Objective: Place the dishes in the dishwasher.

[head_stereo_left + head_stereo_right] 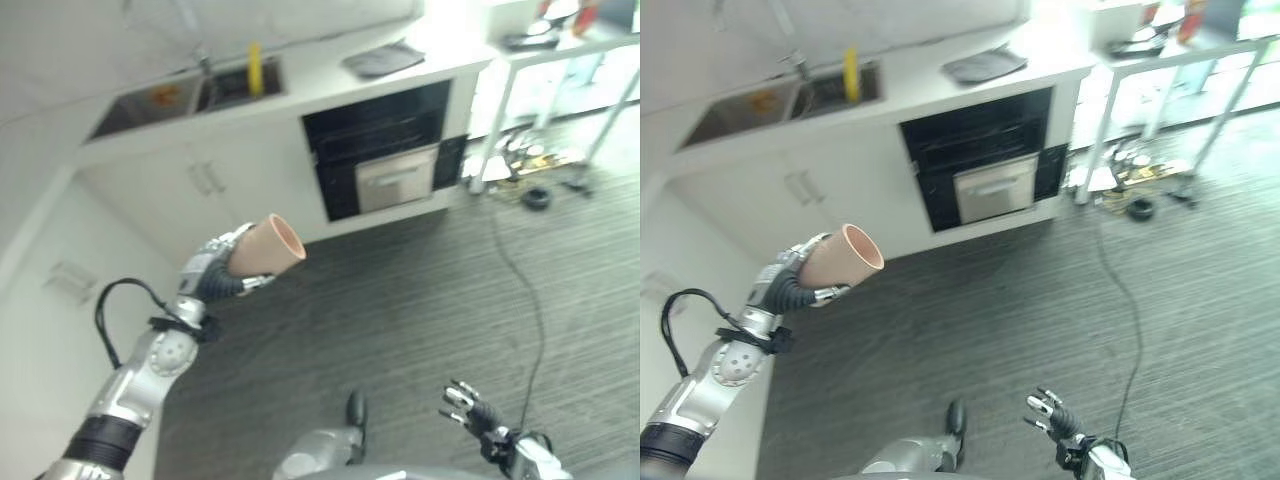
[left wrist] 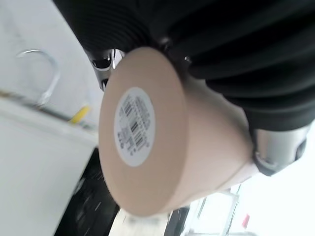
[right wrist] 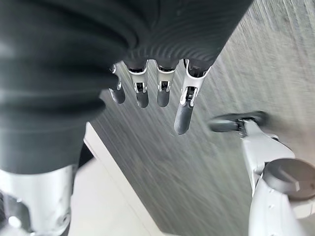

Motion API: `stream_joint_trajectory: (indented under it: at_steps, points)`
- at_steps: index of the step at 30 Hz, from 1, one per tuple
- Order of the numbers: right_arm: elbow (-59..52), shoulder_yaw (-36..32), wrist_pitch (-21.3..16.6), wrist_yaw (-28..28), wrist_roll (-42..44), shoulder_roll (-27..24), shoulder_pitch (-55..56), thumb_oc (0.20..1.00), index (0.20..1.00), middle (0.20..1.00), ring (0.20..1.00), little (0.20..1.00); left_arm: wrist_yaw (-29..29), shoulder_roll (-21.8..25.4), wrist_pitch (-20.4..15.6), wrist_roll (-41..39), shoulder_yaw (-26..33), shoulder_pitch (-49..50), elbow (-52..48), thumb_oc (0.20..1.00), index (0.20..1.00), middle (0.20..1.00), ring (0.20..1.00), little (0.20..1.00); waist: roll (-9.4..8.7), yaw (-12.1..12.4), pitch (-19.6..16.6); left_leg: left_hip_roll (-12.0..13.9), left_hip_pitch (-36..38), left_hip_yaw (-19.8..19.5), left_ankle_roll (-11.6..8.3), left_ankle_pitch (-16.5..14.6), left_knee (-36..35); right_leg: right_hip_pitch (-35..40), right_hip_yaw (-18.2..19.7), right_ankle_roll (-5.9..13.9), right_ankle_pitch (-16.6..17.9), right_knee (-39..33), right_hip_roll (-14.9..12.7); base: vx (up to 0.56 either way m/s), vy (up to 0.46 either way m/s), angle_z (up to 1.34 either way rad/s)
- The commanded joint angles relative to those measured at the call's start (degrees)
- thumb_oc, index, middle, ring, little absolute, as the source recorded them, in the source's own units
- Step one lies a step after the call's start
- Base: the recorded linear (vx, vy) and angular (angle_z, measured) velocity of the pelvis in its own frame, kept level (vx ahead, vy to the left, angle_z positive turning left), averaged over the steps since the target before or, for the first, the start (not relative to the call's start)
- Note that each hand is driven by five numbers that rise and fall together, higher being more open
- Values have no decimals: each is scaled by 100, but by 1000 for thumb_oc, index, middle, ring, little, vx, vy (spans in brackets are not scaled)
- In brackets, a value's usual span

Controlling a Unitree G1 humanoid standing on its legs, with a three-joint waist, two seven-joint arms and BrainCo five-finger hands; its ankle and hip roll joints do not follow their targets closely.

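Observation:
My left hand (image 1: 212, 268) is raised at the left and shut on a peach-coloured cup (image 1: 266, 245), held on its side with its mouth facing right. The left wrist view shows the cup's base (image 2: 142, 128) with a round white label, my fingers curled round its body. The dishwasher (image 1: 395, 178), a silver front panel below a black oven, sits closed in the white counter unit far ahead. Low at the right, my right hand (image 1: 468, 405) hangs above the floor with relaxed fingers (image 3: 182, 115) and holds nothing.
A white counter (image 1: 330, 75) carries a double sink (image 1: 190, 95) with a yellow bottle (image 1: 255, 67) and a dark dish mat (image 1: 382, 59). A white-legged table (image 1: 560, 50) stands at the far right with clutter beneath it. Dark carpet (image 1: 420, 300) spreads between me and the counter.

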Motion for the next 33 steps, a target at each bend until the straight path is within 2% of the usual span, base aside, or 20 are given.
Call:
stream_joint_trajectory:
  at_steps: [1,2,4,5,6,7,8,9,10,11,13,14,16,18,21,23,26,30,32,33]
  points:
    - [-375,-65,-65,-75,-157,-24,-206,1000,1000,1000,1000,1000,270,178,-290,-108,406,-177,-396,200,200,200,200,200,473,253,267,520,-687,-235,-673,26,131,-543,248,256,726,155,717,565,221,-13]
    - [-470,-128,-57,-114,-220,51,-160,1000,1000,1000,1000,1000,214,236,-472,-94,435,-165,-350,200,200,200,200,200,389,280,204,353,-494,-368,-442,-306,322,-570,283,347,814,655,663,494,222,6]
    - [-571,-144,-60,-160,-302,131,-144,1000,1000,1000,1000,1000,210,296,-484,-75,373,-239,-338,200,200,200,200,200,318,276,168,221,-258,-398,-221,-451,216,-744,230,607,1307,1396,529,413,213,12]
    - [-652,-137,-85,-214,-292,188,-127,1000,1000,1000,1000,1000,190,331,-451,-58,302,-324,-356,200,200,200,200,200,316,260,139,160,-99,-491,-83,-520,90,-950,237,783,1747,1966,518,316,146,-3]
    - [-743,-126,-97,-265,-278,235,-75,1000,1000,1000,1000,1000,202,356,-434,-44,233,-366,-348,200,200,200,200,200,294,226,154,85,27,-580,-6,-572,30,-1130,291,906,2023,2473,553,347,116,-17]
    - [-805,-100,-142,-273,-285,310,-26,1000,1000,1000,1000,1000,167,440,-282,-89,130,-464,-374,200,200,200,200,200,387,161,167,129,348,-723,101,-606,-184,-1735,215,1142,2590,3546,577,285,83,3]
    - [-804,-68,-174,-224,-285,302,-35,1000,1000,1000,1000,1000,184,447,-142,-90,64,-510,-435,200,200,200,200,200,461,106,221,177,606,-767,132,-639,-324,-2136,-6,1054,2410,3809,357,264,64,-3]
    - [-834,-33,-196,-185,-308,270,-56,1000,1000,1000,1000,1000,221,432,-44,-78,9,-552,-470,200,200,200,200,200,623,30,275,325,848,-799,115,-640,-447,-2578,-224,850,2108,3739,191,163,10,-28]
    - [-871,-23,-192,-171,-302,246,-54,1000,1000,1000,1000,1000,223,426,-8,-72,-15,-578,-489,200,200,200,200,200,662,-21,313,364,964,-837,94,-650,-501,-2702,-282,779,1922,3543,132,250,-229,-53]
    - [-990,-64,-175,-119,-191,177,-13,1000,1000,1000,1000,1000,125,396,99,-10,-61,-731,-560,200,200,200,200,200,657,-172,462,470,1258,-1070,-28,-773,-536,-2752,-307,713,1803,1796,-149,245,-381,-32]
    - [-887,-112,-235,-7,-179,185,-46,1000,1000,1000,1000,1000,166,402,78,46,-88,-814,-497,200,200,200,200,200,585,-232,522,544,1449,-1203,-86,-1003,-511,-2917,-96,900,2387,950,-441,217,-396,40]
    - [-833,-138,-256,42,-221,192,-75,1000,1000,1000,1000,1000,189,418,40,39,-71,-819,-455,200,200,200,200,200,586,-247,545,627,1546,-1185,-117,-1068,-540,-2956,-39,954,2473,797,-503,169,-295,58]
    - [-780,-184,-201,102,-263,202,-131,1000,1000,1000,1000,1000,280,437,-41,113,-47,-771,-379,200,200,200,200,200,579,-259,565,803,1662,-1085,-211,-1131,-589,-2934,14,1004,2386,716,-495,186,-351,72]
    - [-832,-166,-63,104,-335,140,-195,1000,1000,1000,1000,1000,294,375,112,182,-141,-772,-469,200,200,200,200,200,512,-234,518,1059,1560,-987,-394,-1094,-487,-2611,-100,979,1972,580,-361,177,-471,78]
    - [-1125,-35,52,-13,-297,-83,-358,1000,1000,1000,1000,1000,462,219,301,280,-237,-858,-729,200,200,200,200,200,465,-234,541,1440,1270,-839,-690,-956,-377,-2618,-348,799,1594,694,-236,-7,-374,46]
    - [-1259,-13,89,-121,-158,-233,-420,1000,1000,1000,1000,1000,535,174,301,261,-311,-974,-793,200,200,200,200,200,461,-279,585,1614,1152,-743,-792,-841,-347,-2740,-473,682,1476,793,-192,-68,-291,-1]
    - [-1319,-100,97,-114,-25,-370,-389,1000,1000,1000,1000,1000,492,84,229,224,-320,-1029,-847,200,200,200,200,200,461,-348,592,1715,1063,-541,-877,-758,-190,-2696,-658,511,1368,830,-164,9,-206,23]
    - [-1126,-203,-60,-75,-76,-346,-178,1000,1000,1000,1000,1000,288,-71,223,56,-347,-1107,-844,200,200,200,200,200,481,-461,520,1557,841,-69,-897,-788,384,-2326,-950,377,1285,625,-113,161,-155,59]
    - [-947,-209,-134,-98,-150,-332,-163,1000,1000,1000,1000,1000,305,-111,284,-36,-320,-1044,-867,200,200,200,200,200,633,-425,496,1472,876,-121,-992,-439,-367,-2161,-917,408,1252,486,6,279,127,42]
    - [-903,-242,-186,-111,-172,-334,-126,1000,1000,1000,1000,1000,333,-141,284,-54,-363,-1068,-853,200,200,200,200,200,680,-440,520,1557,742,126,-1098,-157,-587,-1994,-990,414,1204,393,10,246,221,15]
